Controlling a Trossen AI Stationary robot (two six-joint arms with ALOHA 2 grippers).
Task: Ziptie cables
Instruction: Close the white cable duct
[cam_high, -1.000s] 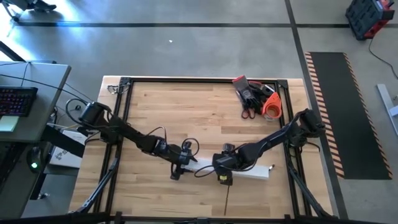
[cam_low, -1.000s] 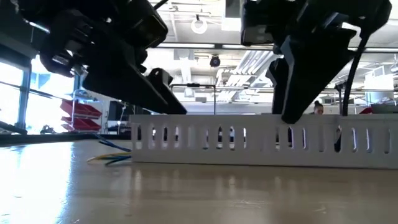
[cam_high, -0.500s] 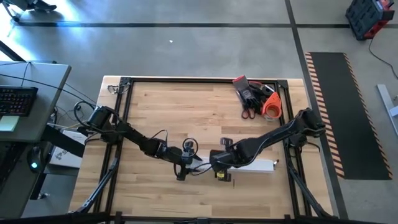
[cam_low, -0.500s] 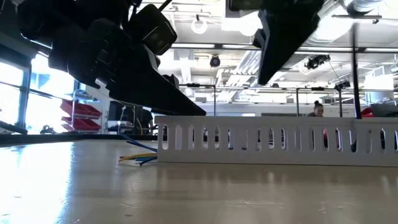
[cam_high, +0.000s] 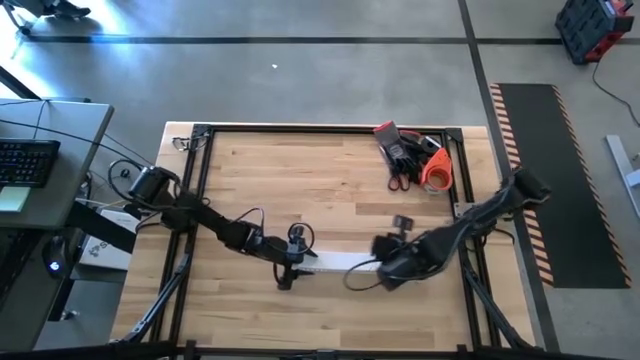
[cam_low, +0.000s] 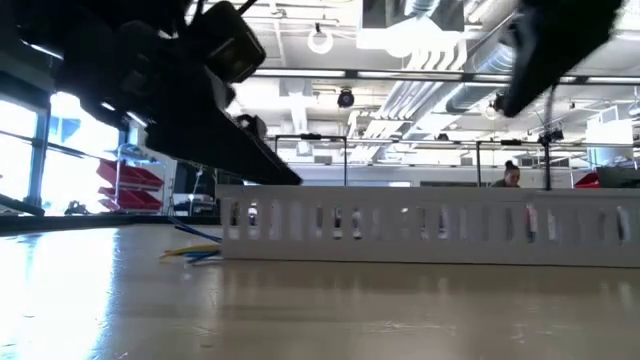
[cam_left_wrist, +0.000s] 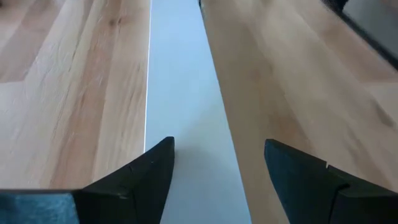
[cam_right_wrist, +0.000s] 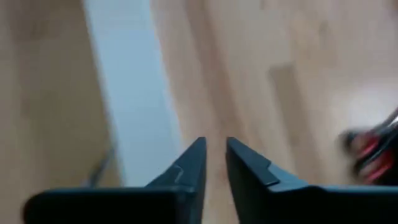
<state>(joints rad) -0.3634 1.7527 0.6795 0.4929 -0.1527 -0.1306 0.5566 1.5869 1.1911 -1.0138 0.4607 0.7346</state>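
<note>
Pincers hover over the white channel strip (cam_high: 345, 263): left pincer (cam_left_wrist: 217, 165) apart, right pincer (cam_right_wrist: 216, 163) nearly together, empty.

The right arm has swung away from the channel (cam_high: 345, 264); its gripper (cam_high: 385, 272), which sat over the strip's middle a second ago, now hangs further right, near the strip's right end, with the elbow pushed out toward the table (cam_high: 300, 180) edge; its fingers (cam_right_wrist: 193, 165), wider a moment back, stand with only a thin gap between them; in the low view that arm has lifted almost clear, just a dark piece left at the upper right; the channel slid right half a second ago and has come back left, the coloured wire ends (cam_low: 190, 252) moving with it; the left gripper (cam_high: 287, 262) shifted only slightly alongside
</note>
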